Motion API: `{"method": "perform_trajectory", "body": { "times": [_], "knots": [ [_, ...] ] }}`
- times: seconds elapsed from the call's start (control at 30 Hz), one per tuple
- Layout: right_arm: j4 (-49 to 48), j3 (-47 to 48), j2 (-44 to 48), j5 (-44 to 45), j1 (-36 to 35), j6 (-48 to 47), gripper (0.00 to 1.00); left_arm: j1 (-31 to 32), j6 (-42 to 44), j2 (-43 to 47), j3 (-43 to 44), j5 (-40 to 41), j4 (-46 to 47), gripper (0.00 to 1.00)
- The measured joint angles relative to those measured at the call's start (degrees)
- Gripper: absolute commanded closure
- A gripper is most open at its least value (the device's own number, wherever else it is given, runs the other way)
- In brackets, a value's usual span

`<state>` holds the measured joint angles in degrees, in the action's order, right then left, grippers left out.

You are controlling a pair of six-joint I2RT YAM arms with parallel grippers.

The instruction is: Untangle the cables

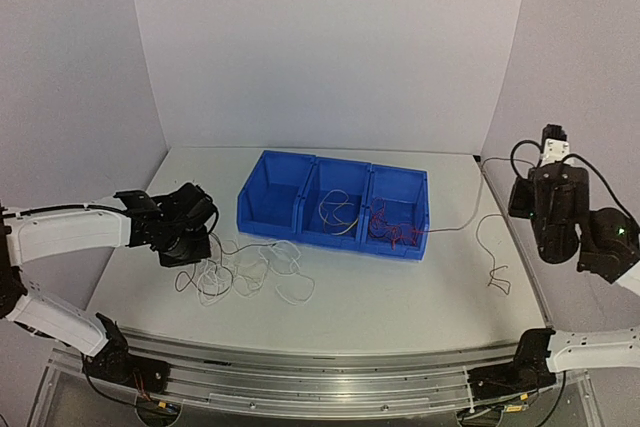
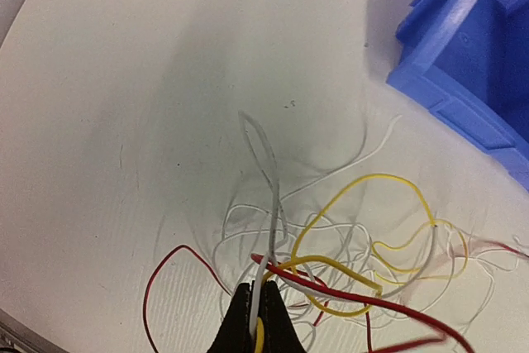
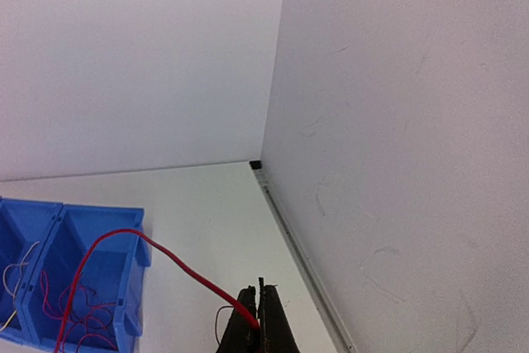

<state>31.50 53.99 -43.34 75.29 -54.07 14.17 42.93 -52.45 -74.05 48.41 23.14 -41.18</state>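
- White table (image 1: 400, 297), with the cable tangle (image 1: 250, 272) on its left half, near the left end of the blue three-compartment bin (image 1: 272, 219) but not touching it
- the bin already has cables in the middle and right compartments and the left one looks bare, so I'd call the job partway done
- low at the tangle's left edge, the left gripper (image 2: 256, 303) is pinched on a grey cable (image 2: 274, 204) that loops up out of the pile
- a sliver of yellow shows between the fingers too, can't tell if it's clamped
- up at the far right, well apart from the pile, the right gripper (image 3: 258, 299) is closed on a red cable (image 3: 178, 262) that runs down into the right compartment
- step in hand, as I read it: draw the grey strand clear
- pull slowly, up and away from the pile, and watch the yellow loop (image 2: 376, 183) and the red strands crossing at the grip
- if they ride up with it, let go and regrip grey alone
- right side: lower toward the bin before letting go
- a tug on the red could drag out what's already sorted
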Motion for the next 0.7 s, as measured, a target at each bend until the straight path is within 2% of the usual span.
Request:
{"method": "perform_trajectory", "body": {
  "times": [0.17,0.33,0.5,0.7],
  "knots": [
    [0.1,3.0,5.5,5.3,1.2,-6.9,1.0,-3.9,0.4,-0.8,-3.3,-2.2,2.4,1.0],
    [0.3,4.7,5.3,1.2,1.4,-10.3,1.0,-4.5,1.9,-2.4,-3.8,-4.2,4.4,1.0],
    [1.8,10.4,-2.5,-5.7,1.4,-12.2,1.0,-4.5,3.7,-2.9,-3.8,-6.1,6.5,0.98],
    [2.5,24.3,-13.1,-15.4,1.4,-15.8,1.0,-4.5,5.3,-2.9,-3.8,-8.2,8.6,0.91]
  ]
}}
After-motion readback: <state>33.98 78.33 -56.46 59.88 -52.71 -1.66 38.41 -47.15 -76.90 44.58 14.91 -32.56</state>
